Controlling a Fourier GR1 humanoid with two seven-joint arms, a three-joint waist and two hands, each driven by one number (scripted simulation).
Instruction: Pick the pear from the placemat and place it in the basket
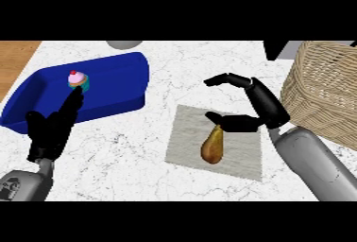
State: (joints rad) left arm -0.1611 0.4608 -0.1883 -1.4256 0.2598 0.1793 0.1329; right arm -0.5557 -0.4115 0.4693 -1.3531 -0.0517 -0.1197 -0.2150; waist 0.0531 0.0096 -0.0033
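Pear lies on the grey placemat, and everything else is placed here against that mat, going from the biggest thing down. The marble counter carries it all. A blue tray sits well to the mat's left and a little farther back, its long side slanted. A woven basket stands just to the mat's right and farther back, its near wall close to the mat's right edge. The right hand hangs over the mat's far right part, between the pear and the basket, with its fingers arched wide and its thumb reaching down to the pear's narrow top end; they are spread, not wrapped round the fruit. The left hand rests well to the mat's left, fingers straight and pointing up over the tray's near rim. The pear itself lies on the mat's middle, its stem end away from the robot and its broad end nearer. Inside the tray, a small cupcake with pink icing stands just beyond the left hand's fingertips. A grey round object shows at the counter's far edge, cut off.
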